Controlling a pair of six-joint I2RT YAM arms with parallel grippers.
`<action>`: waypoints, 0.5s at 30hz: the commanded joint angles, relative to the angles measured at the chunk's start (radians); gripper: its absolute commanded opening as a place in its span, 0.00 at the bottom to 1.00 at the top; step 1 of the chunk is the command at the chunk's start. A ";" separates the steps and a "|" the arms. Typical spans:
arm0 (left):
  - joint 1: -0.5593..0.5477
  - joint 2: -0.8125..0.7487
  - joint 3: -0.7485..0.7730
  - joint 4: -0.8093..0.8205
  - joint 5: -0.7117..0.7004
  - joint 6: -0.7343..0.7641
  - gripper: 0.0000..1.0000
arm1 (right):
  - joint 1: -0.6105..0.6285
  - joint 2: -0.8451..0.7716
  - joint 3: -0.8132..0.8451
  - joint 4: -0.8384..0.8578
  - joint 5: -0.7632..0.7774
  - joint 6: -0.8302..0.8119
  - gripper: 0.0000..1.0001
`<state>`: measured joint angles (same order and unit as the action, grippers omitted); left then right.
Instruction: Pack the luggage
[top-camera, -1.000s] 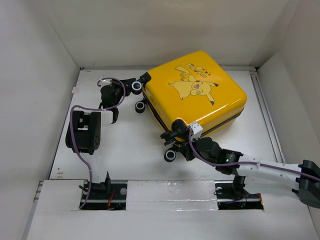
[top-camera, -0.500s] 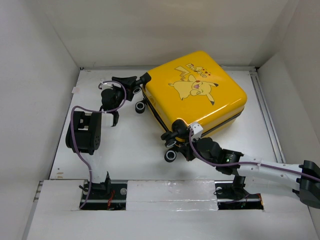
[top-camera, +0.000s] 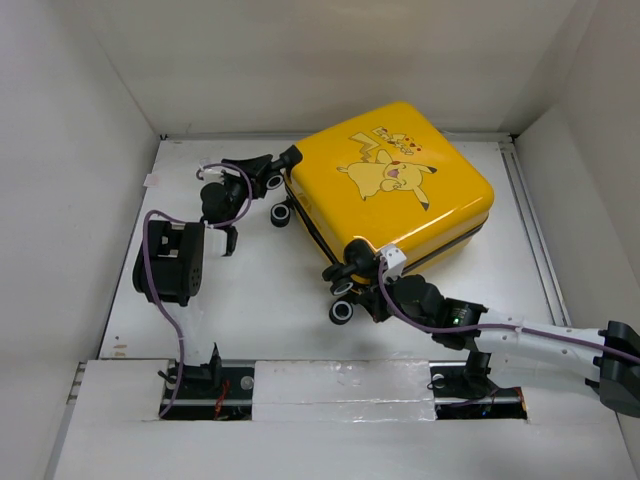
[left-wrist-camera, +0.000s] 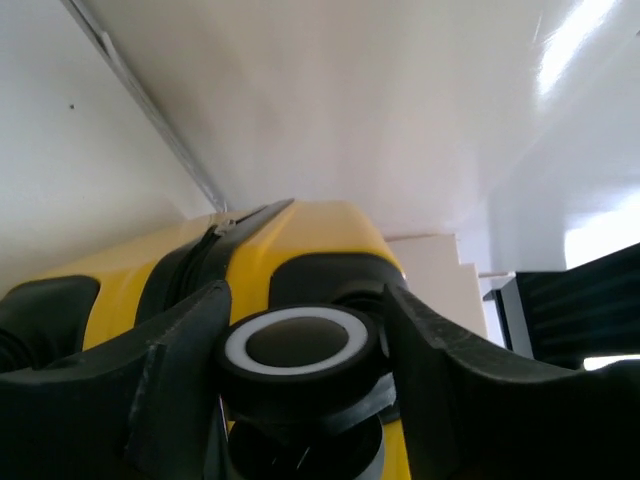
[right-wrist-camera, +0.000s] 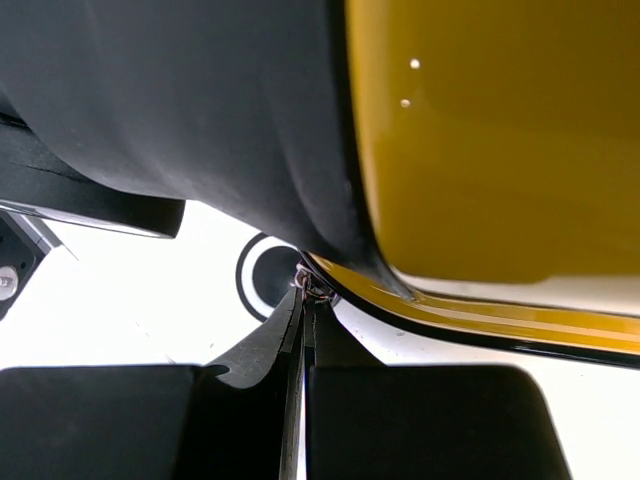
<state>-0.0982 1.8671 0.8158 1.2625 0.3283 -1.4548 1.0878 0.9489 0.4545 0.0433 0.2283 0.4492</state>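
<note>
Top external view: the luggage (top-camera: 390, 185) lies closed, Pikachu print up, at the far centre-right of the table (top-camera: 260, 290), the left end effector (top-camera: 262, 170) at its far-left wheel and the right end effector (top-camera: 372, 283) at its near corner, where its fingertips are hidden. Left wrist view: fingers (left-wrist-camera: 180, 370) spread either side of a white-ringed wheel (left-wrist-camera: 297, 345), contact unclear. Right wrist view: fingers (right-wrist-camera: 250, 350) pressed together at the zip band (right-wrist-camera: 420, 305), where a small metallic piece shows at their tips, too blurred to identify.
</note>
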 joint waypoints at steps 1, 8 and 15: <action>0.002 -0.005 0.022 0.107 0.021 -0.024 0.52 | 0.021 -0.052 0.039 0.155 -0.052 0.016 0.00; 0.011 -0.041 0.022 0.107 -0.003 -0.026 0.00 | 0.021 -0.042 0.039 0.164 -0.033 0.036 0.00; 0.011 -0.305 -0.181 0.029 -0.132 0.145 0.00 | -0.136 -0.107 0.049 0.155 -0.121 -0.032 0.00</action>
<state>-0.0994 1.7607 0.7399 1.2125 0.2462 -1.4021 1.0195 0.9127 0.4534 0.0051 0.1467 0.4343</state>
